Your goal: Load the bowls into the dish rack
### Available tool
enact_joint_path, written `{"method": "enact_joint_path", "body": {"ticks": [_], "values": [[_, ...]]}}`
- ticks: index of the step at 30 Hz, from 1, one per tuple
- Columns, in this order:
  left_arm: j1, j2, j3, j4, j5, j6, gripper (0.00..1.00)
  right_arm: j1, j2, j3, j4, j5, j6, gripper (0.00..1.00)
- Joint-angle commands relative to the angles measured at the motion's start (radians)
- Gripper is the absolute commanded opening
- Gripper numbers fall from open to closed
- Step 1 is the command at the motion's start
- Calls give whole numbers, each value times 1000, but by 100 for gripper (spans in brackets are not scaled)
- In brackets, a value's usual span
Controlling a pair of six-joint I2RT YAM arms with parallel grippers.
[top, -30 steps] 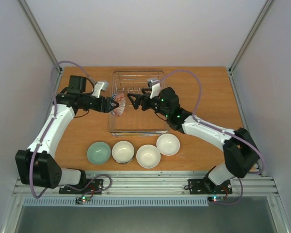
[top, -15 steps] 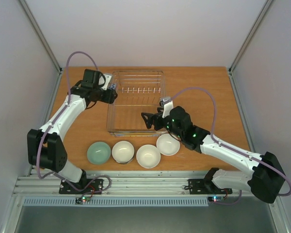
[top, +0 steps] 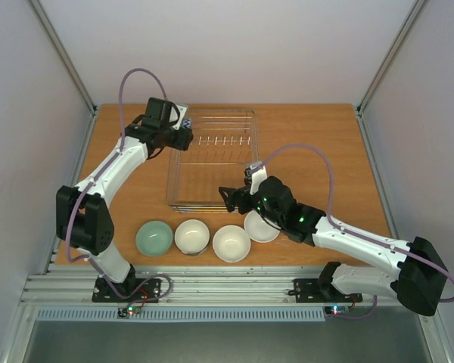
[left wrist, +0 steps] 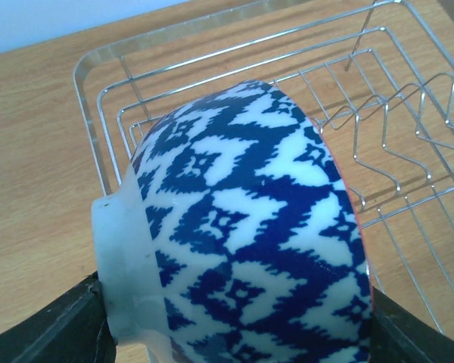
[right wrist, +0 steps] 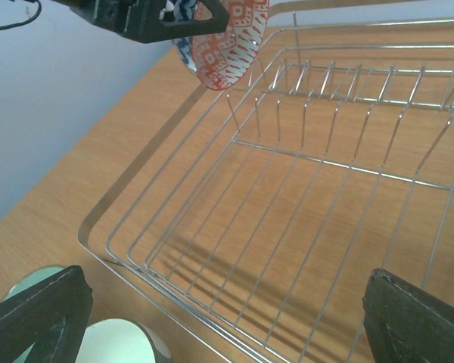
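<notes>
The left gripper [top: 179, 136], upper left in the top view, is clamped on the small round bowl with blue-and-white patterned outside and red-patterned inside [left wrist: 242, 227], one finger at either side. The bowl is held on edge over the far left corner of the rectangular silvery wire dish rack [top: 171, 181], near the row of upright tines [right wrist: 340, 79]. This orientation presumably lets it drop between two tines. The right gripper [top: 227, 198], at the rack's near edge, frame centre, has jaws wide apart and holds nothing. A pale green bowl [top: 153, 238] and three white bowls [top: 191, 236] stand in a row on the wooden table [top: 325, 136], lower centre, awaiting loading
</notes>
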Motion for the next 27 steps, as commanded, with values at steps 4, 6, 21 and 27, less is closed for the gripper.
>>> {"method": "enact_joint_path", "body": {"ticks": [4, 6, 21, 27], "values": [[-8, 103, 68, 74, -32, -21, 0, 25, -72, -48, -25, 41, 5, 96], [-9, 132, 89, 75, -35, -23, 1, 28, -99, -64, -35, 42, 3, 96], [-167, 229, 104, 98, -351, 87, 0, 33, -153, -104, -77, 70, 0, 96], [-216, 267, 110, 99, -422, 108, 1, 33, -160, -117, -74, 72, 6, 96]]}}
